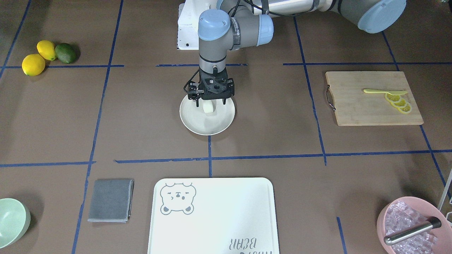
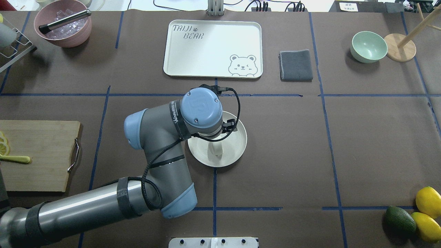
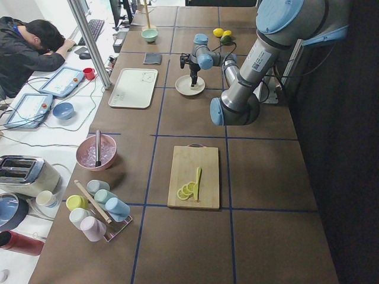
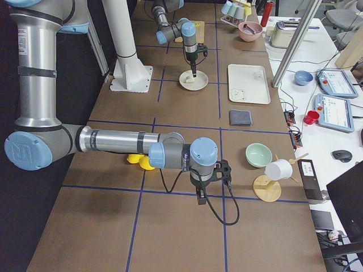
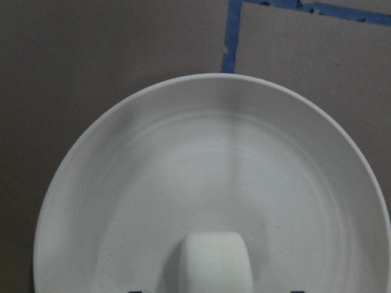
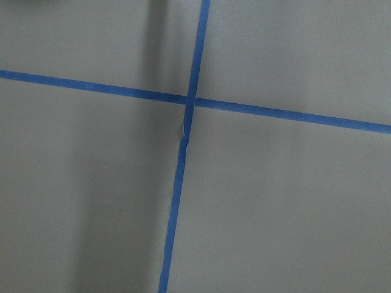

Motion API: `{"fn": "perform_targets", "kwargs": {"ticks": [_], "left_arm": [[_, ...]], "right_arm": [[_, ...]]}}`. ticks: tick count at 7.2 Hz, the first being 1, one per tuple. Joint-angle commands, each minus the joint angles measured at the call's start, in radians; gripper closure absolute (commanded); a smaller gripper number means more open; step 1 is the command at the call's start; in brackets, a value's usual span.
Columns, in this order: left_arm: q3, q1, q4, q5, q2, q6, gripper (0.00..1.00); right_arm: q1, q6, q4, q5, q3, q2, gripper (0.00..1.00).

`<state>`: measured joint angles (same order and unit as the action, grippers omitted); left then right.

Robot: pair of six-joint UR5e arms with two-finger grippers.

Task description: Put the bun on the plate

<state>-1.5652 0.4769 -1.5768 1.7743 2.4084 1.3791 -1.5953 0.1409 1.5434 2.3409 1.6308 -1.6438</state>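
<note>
The round cream plate (image 1: 196, 123) (image 2: 235, 148) sits near the table's middle. The small white bun (image 1: 209, 108) (image 2: 217, 149) rests on it, toward the robot's side. My left gripper (image 1: 210, 103) points straight down over the bun, open, with a finger on each side and clear of it. In the left wrist view the bun (image 5: 215, 262) lies low on the plate (image 5: 122, 183), with only the dark fingertips' edges showing at the bottom. My right gripper (image 4: 199, 199) hangs low over bare table far off; I cannot tell if it is open or shut.
The bear-printed tray (image 1: 212, 215) and a grey cloth (image 1: 110, 200) lie beyond the plate. A cutting board (image 1: 356, 106) with lemon slices, a pink ice bowl (image 1: 409, 225), a mint bowl (image 1: 10, 220), and lemons (image 1: 33, 64) are at the table's ends. A person (image 3: 29, 47) sits alongside.
</note>
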Motion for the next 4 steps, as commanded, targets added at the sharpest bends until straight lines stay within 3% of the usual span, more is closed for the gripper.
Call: {"fn": "perform_targets", "kwargs": {"ticks": [1, 4], "left_arm": [[-0.185, 0.153, 0.224, 0.167, -0.084, -0.172, 0.00], [-0.390, 0.380, 0.285, 0.320, -0.363, -0.542, 0.00]], "right_arm": [[0.000, 0.003, 0.000, 0.002, 0.000, 0.005, 0.00], [0.000, -0.004, -0.069, 0.000, -0.017, 0.007, 0.00]]}}
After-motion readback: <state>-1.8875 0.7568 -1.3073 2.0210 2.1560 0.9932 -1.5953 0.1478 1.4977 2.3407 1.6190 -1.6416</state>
